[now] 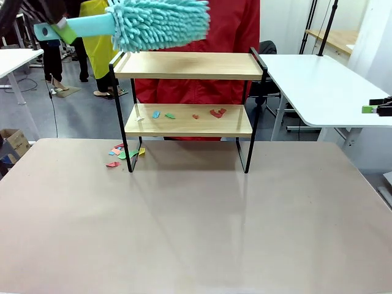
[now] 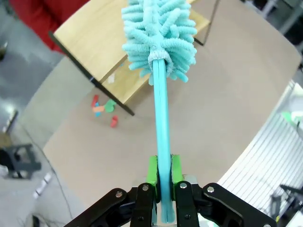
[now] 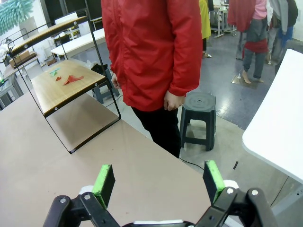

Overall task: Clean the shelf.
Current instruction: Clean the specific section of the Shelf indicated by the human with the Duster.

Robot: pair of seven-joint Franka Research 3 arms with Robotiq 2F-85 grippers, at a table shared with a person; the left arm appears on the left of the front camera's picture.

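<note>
Two fingers [image 2: 152, 171] tight on duster handle [image 2: 161, 118], left wrist view.

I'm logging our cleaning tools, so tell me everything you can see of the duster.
The duster has a fluffy turquoise head of thick, soft-looking strands on a long, flat, lighter blue handle that looks plastic. The left gripper is shut on the handle's end. The duster is held roughly level, its head above the left end of the top board of the shelf; whether any strands touch the board is unclear.
</note>
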